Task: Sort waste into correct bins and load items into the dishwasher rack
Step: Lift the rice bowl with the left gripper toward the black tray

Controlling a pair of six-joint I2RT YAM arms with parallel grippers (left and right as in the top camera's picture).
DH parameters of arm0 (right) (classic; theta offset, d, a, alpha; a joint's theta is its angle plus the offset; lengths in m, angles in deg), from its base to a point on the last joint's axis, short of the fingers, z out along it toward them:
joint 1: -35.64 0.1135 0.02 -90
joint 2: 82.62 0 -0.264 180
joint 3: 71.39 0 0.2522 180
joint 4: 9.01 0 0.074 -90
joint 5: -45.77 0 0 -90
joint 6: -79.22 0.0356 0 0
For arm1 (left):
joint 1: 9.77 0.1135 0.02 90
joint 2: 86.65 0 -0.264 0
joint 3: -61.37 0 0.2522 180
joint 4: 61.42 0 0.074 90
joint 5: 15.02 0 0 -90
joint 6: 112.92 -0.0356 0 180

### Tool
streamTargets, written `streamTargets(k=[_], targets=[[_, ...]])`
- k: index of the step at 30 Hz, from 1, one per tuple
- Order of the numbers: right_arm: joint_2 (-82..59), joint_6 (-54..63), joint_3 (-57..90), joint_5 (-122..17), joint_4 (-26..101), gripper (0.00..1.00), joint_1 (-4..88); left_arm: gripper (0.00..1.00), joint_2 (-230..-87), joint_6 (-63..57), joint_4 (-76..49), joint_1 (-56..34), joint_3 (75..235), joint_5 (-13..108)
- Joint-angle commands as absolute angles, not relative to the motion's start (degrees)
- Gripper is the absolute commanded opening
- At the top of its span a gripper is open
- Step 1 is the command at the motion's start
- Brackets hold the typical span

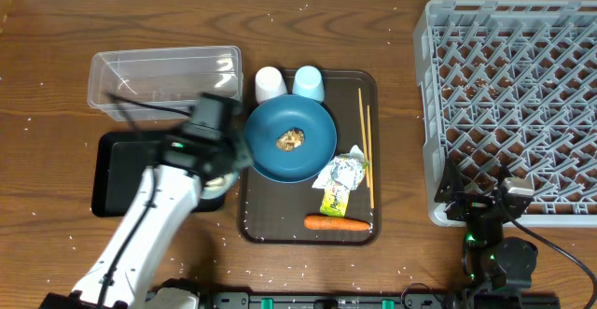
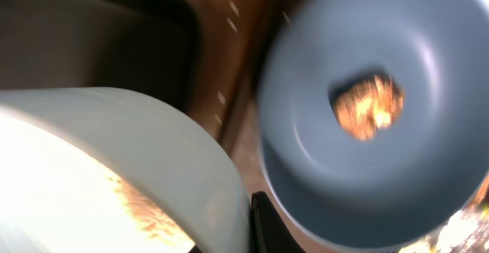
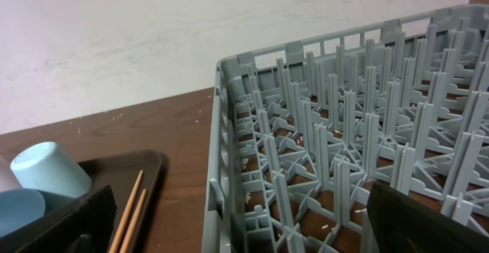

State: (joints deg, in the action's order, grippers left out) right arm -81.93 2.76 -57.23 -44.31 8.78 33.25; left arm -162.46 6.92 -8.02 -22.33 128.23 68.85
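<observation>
My left gripper (image 1: 219, 174) is shut on the rim of the small white bowl (image 2: 114, 169), holding it over the right edge of the black tray (image 1: 121, 174). The bowl is nearly hidden under the arm in the overhead view. The blue plate (image 1: 312, 155) lies beside it with the brown food lump (image 1: 292, 140) on it, also seen in the left wrist view (image 2: 368, 106). The wrapper (image 1: 340, 180), carrot (image 1: 336, 223) and chopsticks (image 1: 366, 141) lie on the brown tray. My right gripper (image 3: 244, 230) is open and empty at the grey rack's (image 1: 513, 94) front-left corner.
The clear tub (image 1: 163, 80) stands behind the black tray. A white cup (image 1: 270, 83) and a light-blue cup (image 1: 309, 83) stand upside down at the back of the brown serving tray (image 1: 244, 225). White grains are scattered over the wooden table.
</observation>
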Motion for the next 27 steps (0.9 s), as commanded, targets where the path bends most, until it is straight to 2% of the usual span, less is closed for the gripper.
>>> streamTargets(k=[1,9,15,22,27], targets=[[-82.1,2.4,-57.3,-44.1,9.0,0.99,32.3,0.06,-163.3,1.5,-10.1,-13.8,128.9,56.9],[-82.1,2.4,-57.3,-44.1,9.0,0.99,32.3,0.06,-164.1,-0.8,-12.3,2.6,128.6,41.2],[-82.1,2.4,-57.3,-44.1,9.0,0.99,32.3,0.06,-169.1,-6.3,-14.2,13.2,127.9,20.0],[-82.1,2.4,-57.3,-44.1,9.0,0.99,32.3,0.06,-176.8,-12.5,-14.1,21.8,127.9,-1.3],[-82.1,2.4,-57.3,-44.1,9.0,0.99,32.3,0.06,-180.4,-15.0,-14.1,25.1,127.9,-8.9]])
